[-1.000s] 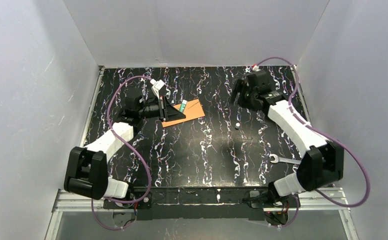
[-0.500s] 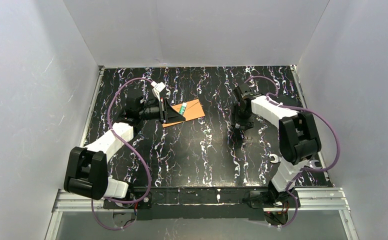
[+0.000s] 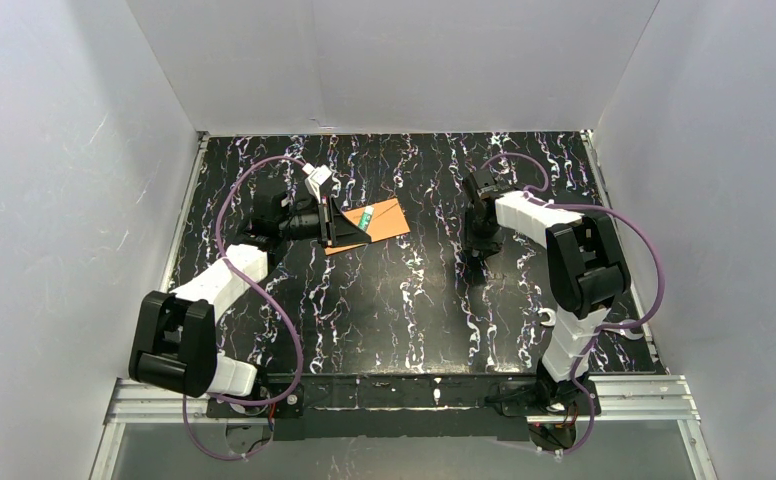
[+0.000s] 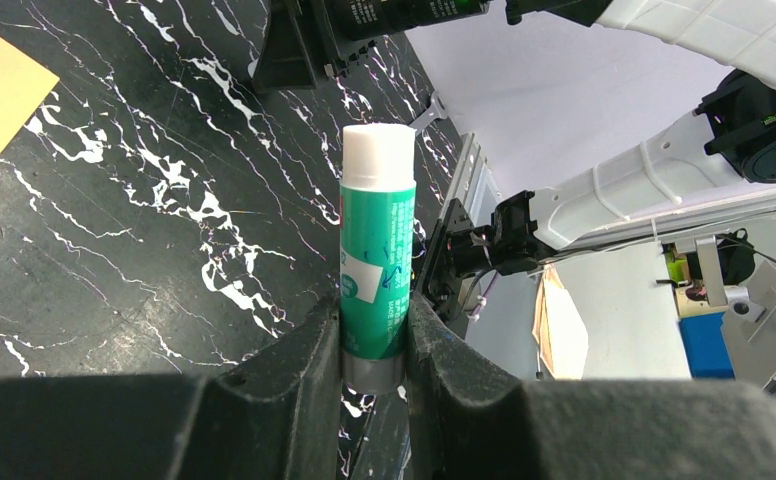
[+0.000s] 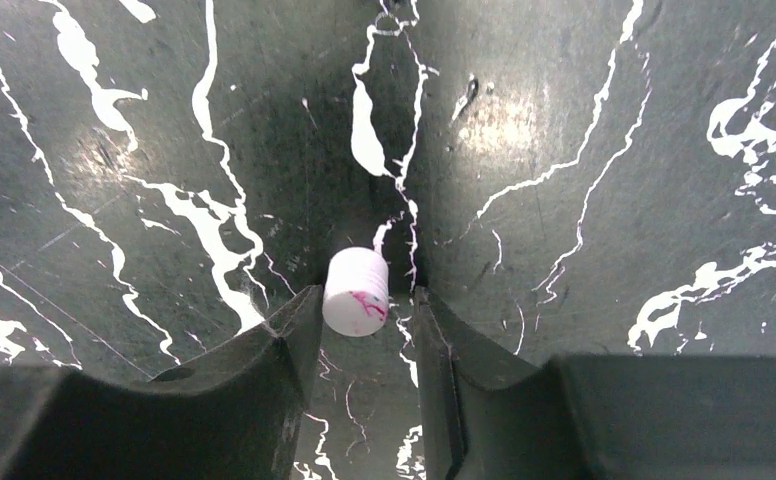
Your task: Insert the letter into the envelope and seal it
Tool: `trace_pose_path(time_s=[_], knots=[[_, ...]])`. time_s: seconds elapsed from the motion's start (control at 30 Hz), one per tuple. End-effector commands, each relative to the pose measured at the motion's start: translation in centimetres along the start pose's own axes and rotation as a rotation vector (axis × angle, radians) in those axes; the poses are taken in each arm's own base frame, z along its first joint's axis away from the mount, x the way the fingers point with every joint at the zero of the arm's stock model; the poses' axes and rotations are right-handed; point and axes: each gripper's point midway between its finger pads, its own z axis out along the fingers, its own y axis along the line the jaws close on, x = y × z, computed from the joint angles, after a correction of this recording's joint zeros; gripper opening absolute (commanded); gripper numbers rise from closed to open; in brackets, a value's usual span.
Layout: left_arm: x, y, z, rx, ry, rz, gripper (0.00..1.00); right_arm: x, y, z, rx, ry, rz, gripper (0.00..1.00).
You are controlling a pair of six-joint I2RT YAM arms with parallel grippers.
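Open right claw (image 5: 364, 305) straddles the white cap (image 5: 356, 292) mid-table; left claw (image 4: 372, 312) grips the glue stick (image 4: 374, 240) by the envelope (image 3: 389, 220), nearer the far edge

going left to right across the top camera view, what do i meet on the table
orange-brown kraft paper envelope → right gripper → silver open-end wrench; left gripper and its green glue stick overlap the envelope, so left out

the orange-brown envelope (image 3: 389, 225) lies flat, left of centre, partly hidden.
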Motion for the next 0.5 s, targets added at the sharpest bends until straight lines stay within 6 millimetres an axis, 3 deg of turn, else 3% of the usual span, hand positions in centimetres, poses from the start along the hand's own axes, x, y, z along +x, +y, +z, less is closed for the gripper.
trace_pose_path(time_s=[0.0, 0.2, 0.47], knots=[[-0.3, -0.3, -0.1, 0.012, 0.003, 0.024, 0.0, -2.9, 0.3, -0.3, 0.0, -0.097, -0.007, 0.45], [-0.2, -0.3, 0.0, 0.014, 0.007, 0.021, 0.0, -3.8, 0.4, -0.2, 0.003, -0.125, -0.008, 0.44], [-0.2, -0.5, -0.1, 0.016, 0.007, 0.019, 0.0, -3.5, 0.7, -1.3, -0.022, -0.111, -0.002, 0.26]])
